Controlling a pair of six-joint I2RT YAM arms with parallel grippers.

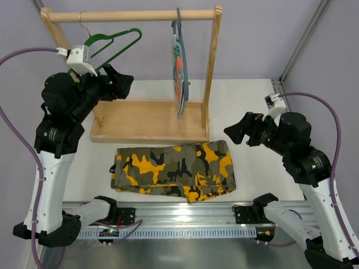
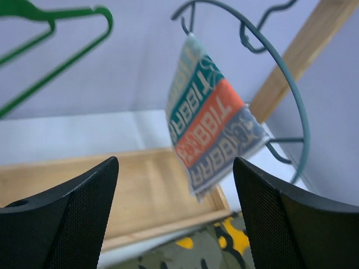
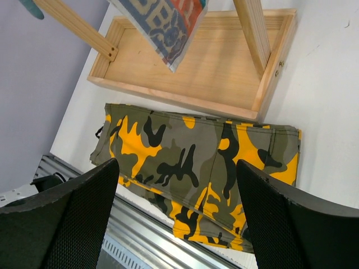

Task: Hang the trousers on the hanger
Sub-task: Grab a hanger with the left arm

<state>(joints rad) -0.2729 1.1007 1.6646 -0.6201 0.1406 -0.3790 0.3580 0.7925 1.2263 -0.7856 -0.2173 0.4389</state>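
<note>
The camouflage trousers (image 1: 174, 169) lie folded flat on the white table in front of the wooden rack, also seen from above in the right wrist view (image 3: 196, 168) and at the bottom of the left wrist view (image 2: 190, 255). The green hanger (image 1: 112, 45) hangs by its hook from the rack's rail at the left; its frame shows again as the green hanger (image 2: 53, 50). My left gripper (image 1: 120, 81) is raised just right of the hanger, open and empty. My right gripper (image 1: 235, 133) hovers at the right of the trousers, open and empty.
A wooden rack with a top rail (image 1: 132, 15) and a tray base (image 1: 146, 120) stands behind the trousers. A grey-blue hanger (image 2: 291, 84) with a striped orange-teal cloth (image 1: 179, 73) hangs at the rail's right end. A metal rail (image 1: 185, 216) borders the near edge.
</note>
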